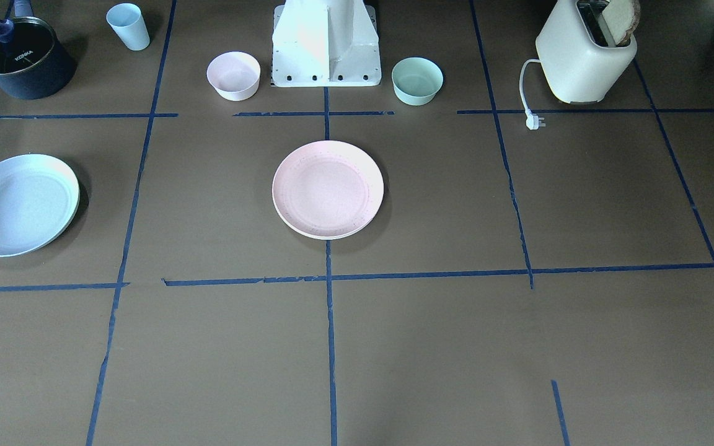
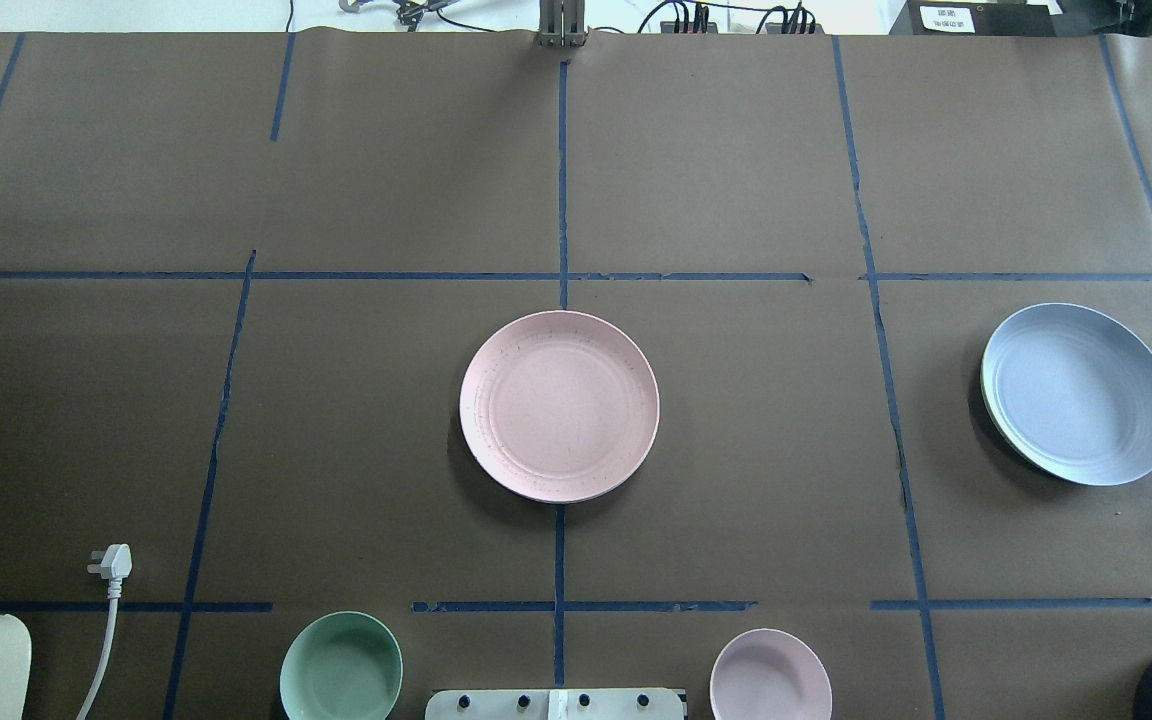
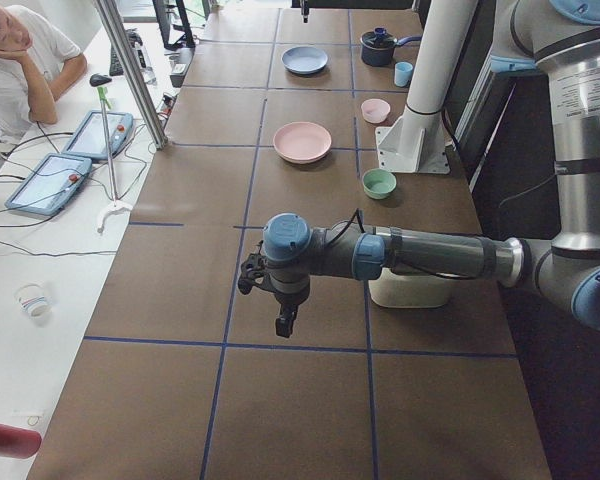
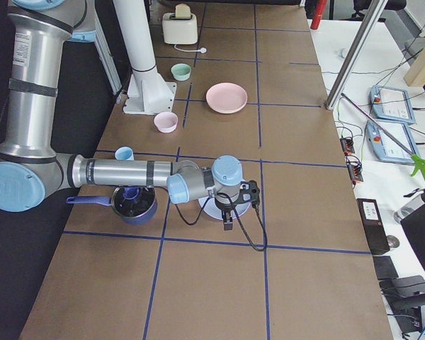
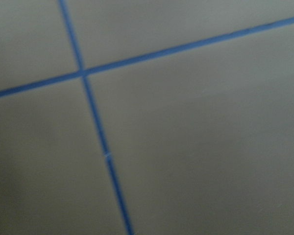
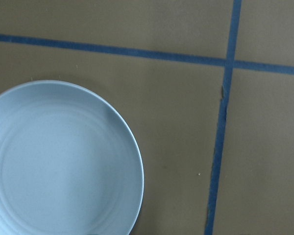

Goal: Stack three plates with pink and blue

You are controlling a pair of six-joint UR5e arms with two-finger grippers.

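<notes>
The pale pink plate (image 1: 328, 189) lies alone at the table's middle (image 2: 558, 405). The pale blue plate (image 1: 16, 204) lies on the robot's right side (image 2: 1081, 395), on top of another plate. Only that plate's cream rim (image 1: 76, 207) shows beneath it. The right wrist view looks down on the blue plate (image 6: 59, 166). My right gripper (image 4: 228, 223) hangs above that stack, with the blue plate (image 4: 209, 205) partly hidden under it. My left gripper (image 3: 283, 322) hangs over bare table far from the plates. I cannot tell whether either gripper is open or shut.
A small pink bowl (image 1: 233, 75) and a mint-green bowl (image 1: 417, 80) flank the robot base (image 1: 326, 46). A toaster (image 1: 586, 56) with its plug (image 1: 533, 121), a dark pot (image 1: 19, 59) and a blue cup (image 1: 128, 26) stand along the robot's edge.
</notes>
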